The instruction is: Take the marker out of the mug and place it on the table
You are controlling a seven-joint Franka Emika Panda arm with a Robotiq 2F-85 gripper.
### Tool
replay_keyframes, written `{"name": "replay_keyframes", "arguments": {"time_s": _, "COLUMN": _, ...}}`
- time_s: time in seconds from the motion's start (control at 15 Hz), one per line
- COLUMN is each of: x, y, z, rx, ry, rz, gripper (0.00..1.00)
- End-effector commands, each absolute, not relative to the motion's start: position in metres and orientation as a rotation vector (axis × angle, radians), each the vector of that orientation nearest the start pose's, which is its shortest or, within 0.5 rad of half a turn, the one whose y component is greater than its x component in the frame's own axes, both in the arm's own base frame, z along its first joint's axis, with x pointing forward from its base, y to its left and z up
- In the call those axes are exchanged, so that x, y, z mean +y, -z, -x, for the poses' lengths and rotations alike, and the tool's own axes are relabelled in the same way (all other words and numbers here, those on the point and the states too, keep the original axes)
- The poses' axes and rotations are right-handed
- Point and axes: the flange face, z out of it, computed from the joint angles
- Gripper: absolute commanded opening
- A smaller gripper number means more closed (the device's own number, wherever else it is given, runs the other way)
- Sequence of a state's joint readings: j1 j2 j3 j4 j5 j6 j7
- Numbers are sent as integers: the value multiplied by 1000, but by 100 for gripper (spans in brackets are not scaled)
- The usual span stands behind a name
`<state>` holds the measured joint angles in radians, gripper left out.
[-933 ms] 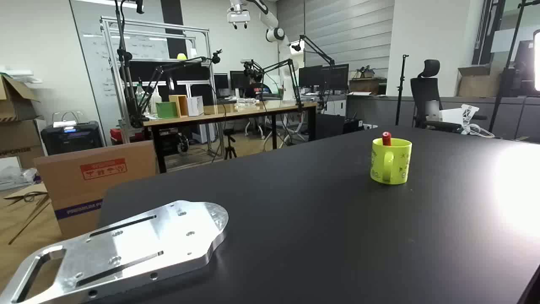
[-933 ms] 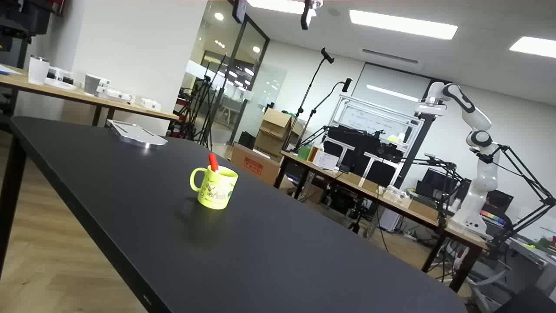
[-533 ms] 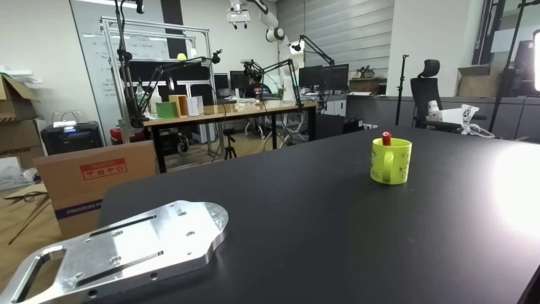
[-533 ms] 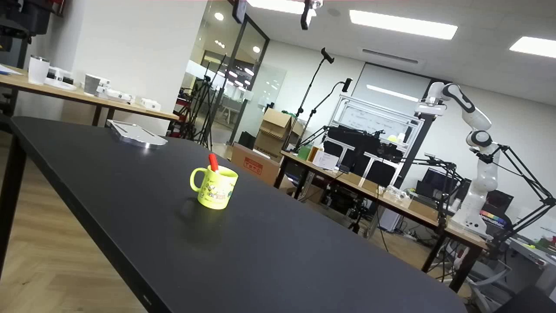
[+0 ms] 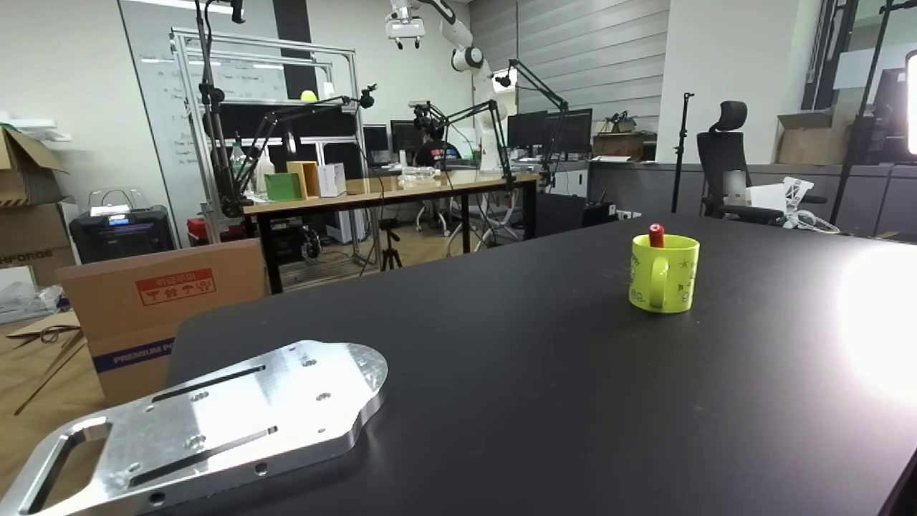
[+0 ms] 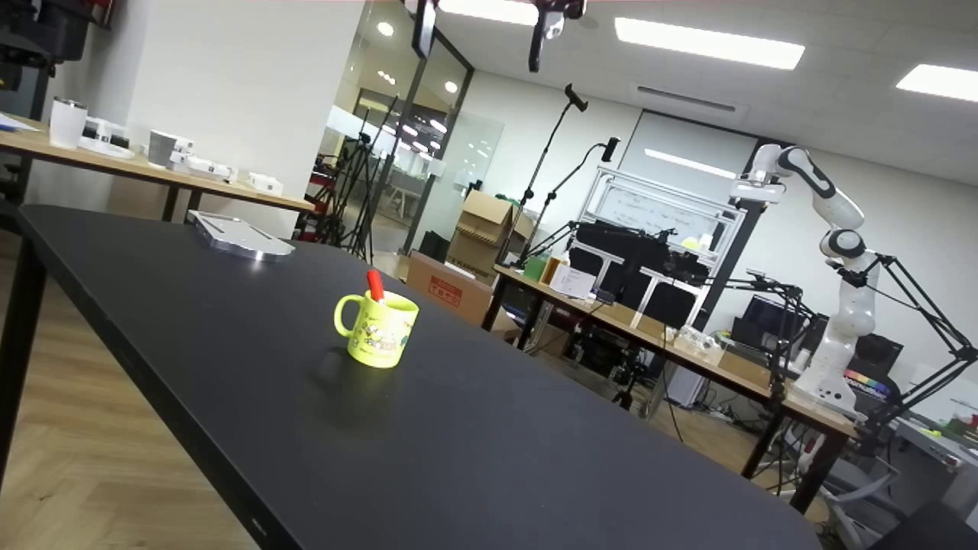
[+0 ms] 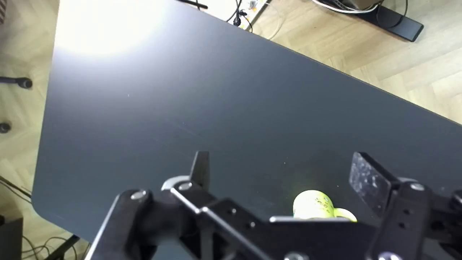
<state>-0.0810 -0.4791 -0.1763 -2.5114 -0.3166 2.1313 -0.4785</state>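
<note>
black two-fingered metal claw [image 7: 281,172]: spread, holding nothing | red stick-shaped plastic-looking marker [image 6: 374,285]: below claw, leaning inside lime round ceramic-looking mug [image 6: 380,338] | risk: we descend off-centre, miss tilted marker, knock mug over

"What's on the box [image 5: 208,315]?"
"'PREMIUM P', the bench [image 5: 487,387] hiding the rest; above, a red label [image 5: 176,287] with handling signs."
"The carton [image 5: 32,229] further left?"
"Ending in 'FORGE'. Print on the mug [image 5: 677,279] is illegible."

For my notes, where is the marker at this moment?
In an exterior view, left of centre, the marker leans in the yellow-green mug on the black table, its red end sticking up above the rim.
</note>
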Motion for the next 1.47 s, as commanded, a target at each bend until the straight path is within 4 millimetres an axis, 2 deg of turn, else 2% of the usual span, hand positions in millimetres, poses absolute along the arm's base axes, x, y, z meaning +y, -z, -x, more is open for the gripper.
{"name": "replay_keyframes", "arguments": {"time_s": 0.0, "x": -90, "y": -425, "z": -449, "rx": -949, "ry": 3, "rz": 3260, "gripper": 100}}
{"name": "replay_keyframes", "arguments": {"time_s": 0.4, "x": -22, "y": -364, "z": -543, "rx": -1410, "ry": -30, "rz": 3156, "gripper": 100}}
{"name": "replay_keyframes", "arguments": {"time_s": 0.6, "x": 14, "y": -339, "z": -572, "rx": -1620, "ry": -81, "rz": 3087, "gripper": 100}}
{"name": "replay_keyframes", "arguments": {"time_s": 0.8, "x": 46, "y": -313, "z": -582, "rx": -1820, "ry": -134, "rz": 3000, "gripper": 100}}
{"name": "replay_keyframes", "arguments": {"time_s": 1.0, "x": 71, "y": -292, "z": -581, "rx": -1942, "ry": -171, "rz": 2915, "gripper": 100}}
{"name": "replay_keyframes", "arguments": {"time_s": 1.4, "x": 96, "y": -257, "z": -579, "rx": -2078, "ry": -150, "rz": 2740, "gripper": 100}}
